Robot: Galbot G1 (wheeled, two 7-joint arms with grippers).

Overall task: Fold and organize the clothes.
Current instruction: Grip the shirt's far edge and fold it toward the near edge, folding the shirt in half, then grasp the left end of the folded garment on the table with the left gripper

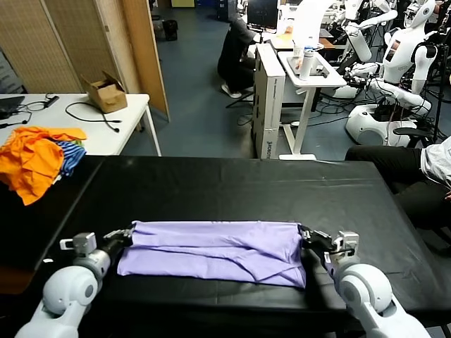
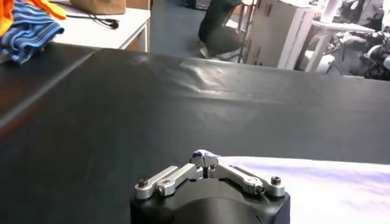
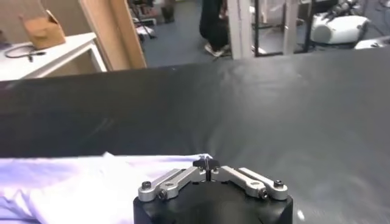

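Claws (image 1: 130, 233) (image 1: 304, 233) releasing T-shirt's (image 1: 215, 251) far corners

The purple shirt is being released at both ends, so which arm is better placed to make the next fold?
Neither clearly. The left pincer is opening on the shirt at its left far corner, the right pincer on its right far corner. A two-arm fold seems likeliest.

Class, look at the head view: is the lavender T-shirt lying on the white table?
No. The lavender T-shirt lies on the black table, being released at its far corners by the left gripper and right gripper.
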